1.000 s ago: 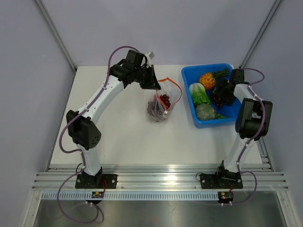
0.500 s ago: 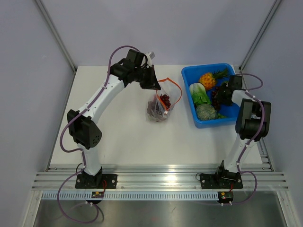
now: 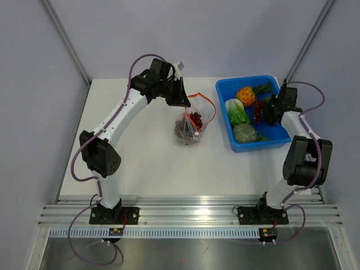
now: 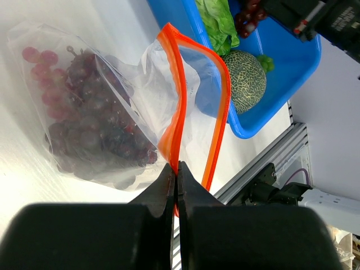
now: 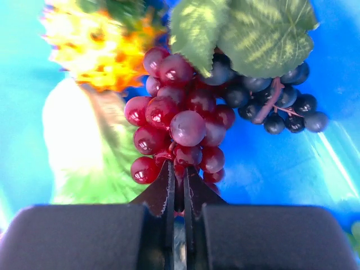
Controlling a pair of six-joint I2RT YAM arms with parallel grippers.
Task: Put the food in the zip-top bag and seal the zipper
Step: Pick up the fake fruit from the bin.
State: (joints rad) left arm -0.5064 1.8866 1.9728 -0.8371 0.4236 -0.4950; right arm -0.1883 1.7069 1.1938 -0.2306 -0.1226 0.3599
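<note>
Grapes (image 5: 180, 132) from the bin (image 5: 281, 185) are now nipped in the shut right pincer (image 5: 179, 188), arm swung outward, ready to carry; the left pincer (image 4: 174, 177) clamps the open bag's (image 4: 152, 73) zipper (image 4: 180, 101).

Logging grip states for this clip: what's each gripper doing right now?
Left gripper: closed, pinching the orange zipper strip.
Right gripper: closed on the red grape bunch.

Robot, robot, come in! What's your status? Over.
Left gripper shut on the zipper, bag mouth open, dark grapes inside. Right gripper shut on the red grape bunch in the blue bin. Nothing seen between bin and bag.
</note>
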